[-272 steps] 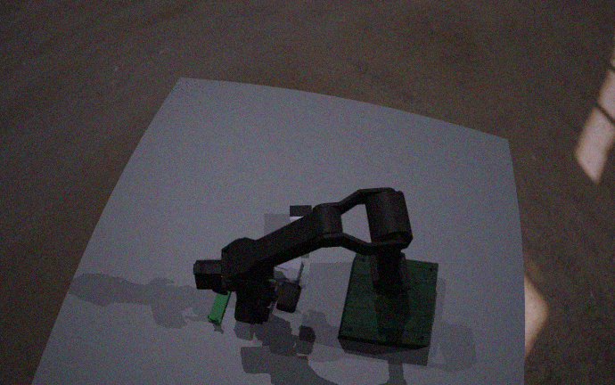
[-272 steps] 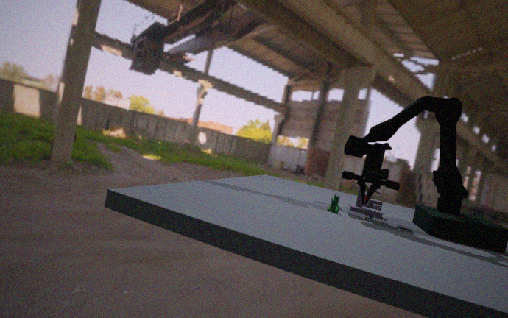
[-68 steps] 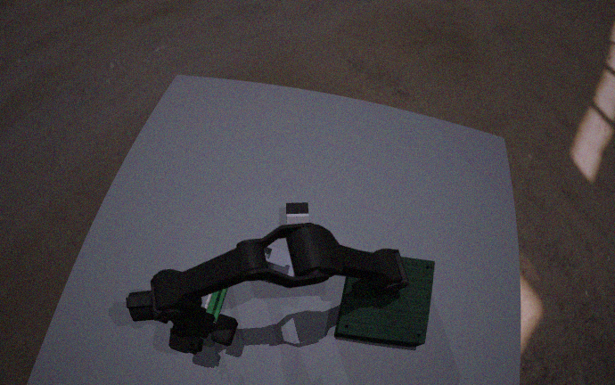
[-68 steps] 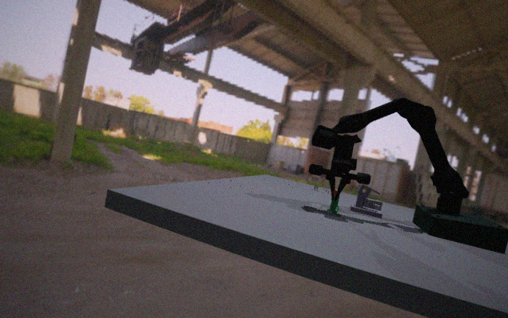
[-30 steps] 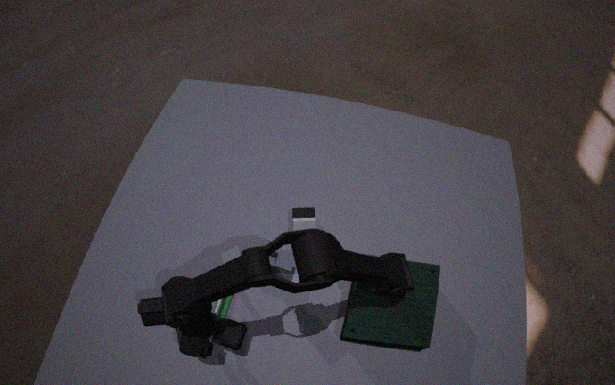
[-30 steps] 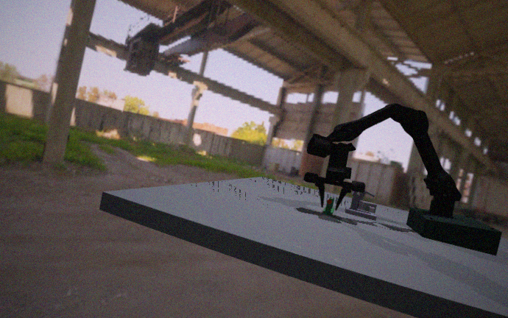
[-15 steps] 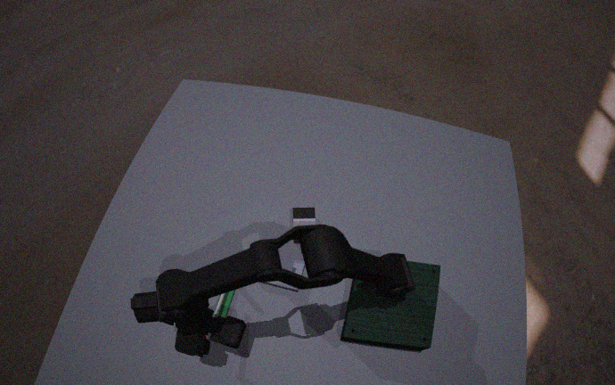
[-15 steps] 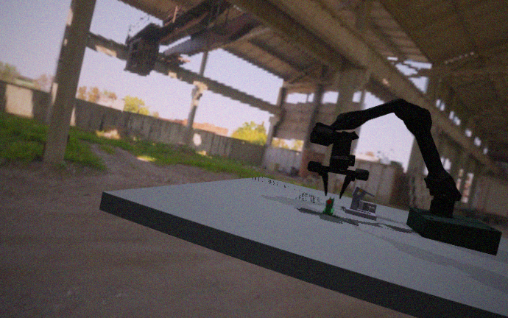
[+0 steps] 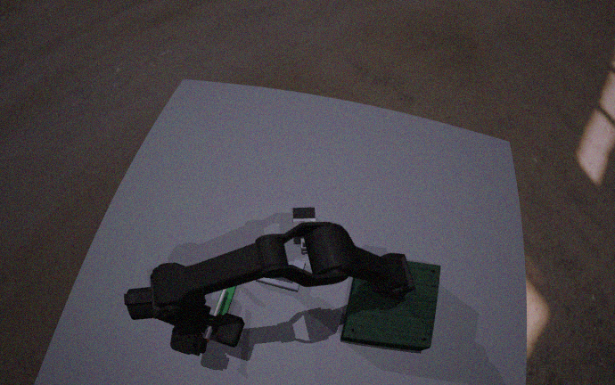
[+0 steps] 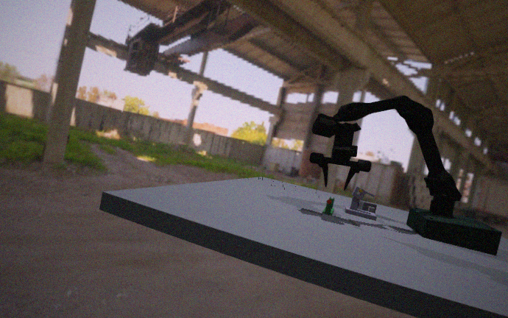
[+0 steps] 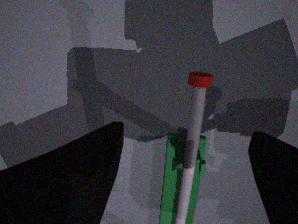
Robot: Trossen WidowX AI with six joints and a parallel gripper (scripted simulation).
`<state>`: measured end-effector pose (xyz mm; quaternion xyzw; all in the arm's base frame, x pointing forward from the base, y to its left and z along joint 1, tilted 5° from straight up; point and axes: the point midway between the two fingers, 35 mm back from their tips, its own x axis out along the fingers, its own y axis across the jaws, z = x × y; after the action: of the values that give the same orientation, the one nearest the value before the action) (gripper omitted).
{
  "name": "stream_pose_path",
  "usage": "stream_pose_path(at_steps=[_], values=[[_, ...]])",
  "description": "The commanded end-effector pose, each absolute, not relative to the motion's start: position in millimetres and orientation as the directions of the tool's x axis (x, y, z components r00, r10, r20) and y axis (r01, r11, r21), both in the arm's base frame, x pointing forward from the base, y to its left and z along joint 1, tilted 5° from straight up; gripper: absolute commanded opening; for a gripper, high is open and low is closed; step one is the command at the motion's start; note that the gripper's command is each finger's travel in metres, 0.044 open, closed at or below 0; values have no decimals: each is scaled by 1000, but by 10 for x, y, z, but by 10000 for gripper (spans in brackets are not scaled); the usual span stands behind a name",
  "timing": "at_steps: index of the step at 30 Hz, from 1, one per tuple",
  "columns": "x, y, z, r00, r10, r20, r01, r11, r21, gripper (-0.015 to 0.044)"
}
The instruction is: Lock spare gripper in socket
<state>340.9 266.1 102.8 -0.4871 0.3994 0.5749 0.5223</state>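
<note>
The lock pin is a white rod with a red head. It rests in a narrow green cradle on the table. My gripper hangs open above the pin, with one dark finger on each side and nothing between them. The grey mount stands right of the cradle, mostly hidden under my arm in the top view. A small dark block on a pale base, perhaps the spare gripper, lies beyond the mount.
My arm's green base plate sits at the table's right side. The grey table ends in open edges all round, over bare ground.
</note>
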Motion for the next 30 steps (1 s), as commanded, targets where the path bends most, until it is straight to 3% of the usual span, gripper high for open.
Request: stream_pose_path(at_steps=[1,6,16,24,30], values=[[3408,2635,1018,16,207,-978,-990,-136,-45,305],[3507,2085,1475,66,189,-980,-987,-134,-92,180],[3515,2002,1521,73,185,-980,-986,-134,-99,180],[3569,2052,868,73,185,-980,-986,-134,-99,180],[3573,2055,821,73,185,-980,-986,-134,-99,180]])
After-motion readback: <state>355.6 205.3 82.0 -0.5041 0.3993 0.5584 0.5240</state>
